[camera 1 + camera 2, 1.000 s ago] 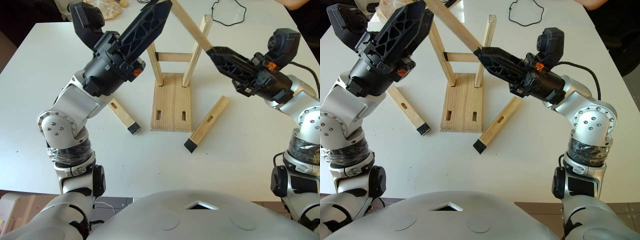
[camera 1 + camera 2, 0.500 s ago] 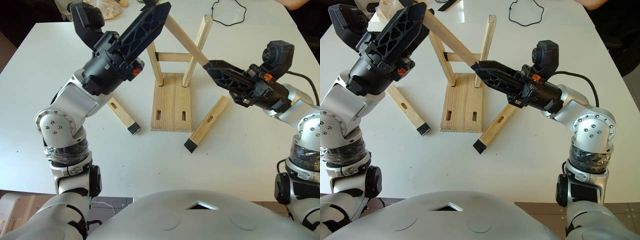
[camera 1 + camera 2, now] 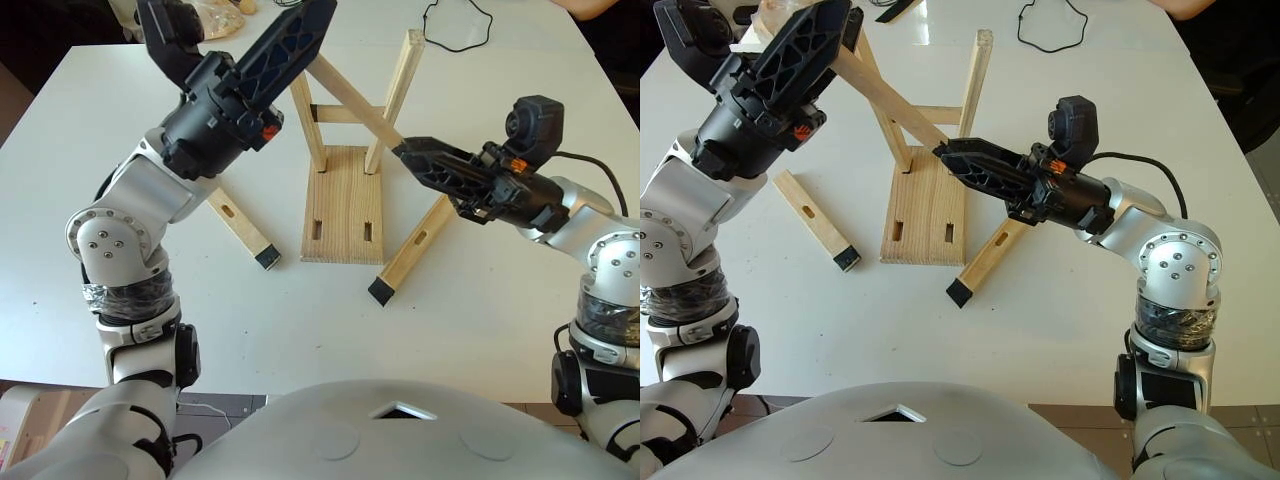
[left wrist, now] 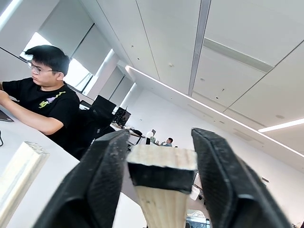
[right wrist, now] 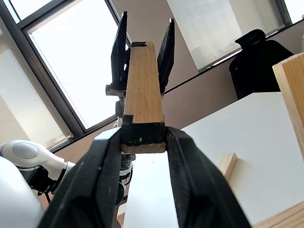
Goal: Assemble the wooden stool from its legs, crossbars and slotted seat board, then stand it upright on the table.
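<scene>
A second crossbar is in the air, slung slantwise above the seat board (image 3: 342,190). The left gripper (image 3: 315,20) is clamped on its high end and the right gripper (image 3: 405,152) is closed on its low end; both wrist views show wood pinched between the fingers. The board lies flat on the table (image 3: 480,300). Two legs (image 3: 312,125) stand in its far slots, tied by a crossbar (image 3: 333,114). The two near slots (image 3: 317,230) are open. Two more slotted legs lie loose, one left of the board (image 3: 243,228) and one against its right edge (image 3: 415,250). Step in hand, by my reading, is handing the crossbar from the right gripper to the left, so the stool is roughly half built. The next move probably calls for one gripper to let go, then for the crossbar to be carried to the loose leg on the left. I cannot tell which end is meant to seat.
</scene>
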Controlling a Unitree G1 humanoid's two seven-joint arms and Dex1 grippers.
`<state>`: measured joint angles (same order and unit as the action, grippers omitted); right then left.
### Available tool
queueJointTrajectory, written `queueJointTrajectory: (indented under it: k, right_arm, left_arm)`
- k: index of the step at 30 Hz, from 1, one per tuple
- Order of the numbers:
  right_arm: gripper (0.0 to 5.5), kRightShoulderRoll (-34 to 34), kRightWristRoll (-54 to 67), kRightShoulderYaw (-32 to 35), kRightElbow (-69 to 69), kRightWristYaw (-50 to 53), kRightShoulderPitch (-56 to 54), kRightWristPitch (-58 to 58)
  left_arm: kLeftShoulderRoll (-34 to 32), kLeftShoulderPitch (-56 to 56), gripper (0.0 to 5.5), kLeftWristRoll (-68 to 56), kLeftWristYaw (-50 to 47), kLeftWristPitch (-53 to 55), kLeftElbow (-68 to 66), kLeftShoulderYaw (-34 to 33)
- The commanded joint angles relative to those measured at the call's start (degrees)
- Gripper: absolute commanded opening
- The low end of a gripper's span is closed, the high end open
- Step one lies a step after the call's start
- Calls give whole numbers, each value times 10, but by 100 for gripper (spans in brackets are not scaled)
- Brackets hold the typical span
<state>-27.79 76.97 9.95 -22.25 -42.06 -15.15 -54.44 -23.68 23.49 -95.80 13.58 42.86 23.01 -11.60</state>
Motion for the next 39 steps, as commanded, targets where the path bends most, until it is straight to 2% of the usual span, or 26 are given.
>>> queueJointTrajectory:
  k: [1,4,11,15,16,21,24,27,30,35,39]
  right_arm:
    - [136,-4,15,-4,1,9,2,-7]
    - [136,-4,24,-3,5,15,-2,-6]
    - [136,-7,34,-3,7,27,3,-8]
    - [136,-3,-44,-15,17,16,-2,40]
    - [172,0,-63,-18,26,13,-5,53]
    - [251,-1,-151,-35,73,4,9,90]
    - [290,7,-187,-28,105,17,7,108]
    - [290,13,-243,-33,127,39,-6,139]
    - [290,18,-287,-56,120,38,11,160]
    - [290,5,-370,-117,91,8,71,206]
    - [290,18,-390,-117,104,12,63,216]
  left_arm:
    - [-8,8,171,8,13,-1,2,-3]
    - [-9,7,133,10,19,-2,5,-3]
    - [-7,3,133,21,26,-12,6,-8]
    - [-6,0,133,50,23,-19,-4,-6]
    - [-7,-3,133,56,22,-21,-7,-8]
    - [-14,-13,133,112,26,-33,-27,-19]
    - [-42,-18,133,174,64,-41,-42,-26]
    - [-126,-59,133,313,144,-76,-67,-31]
    - [-200,-113,133,454,198,-138,-158,-41]
    - [-230,-157,133,537,279,-188,-217,-50]
    - [-215,-166,133,570,332,-235,-232,-52]
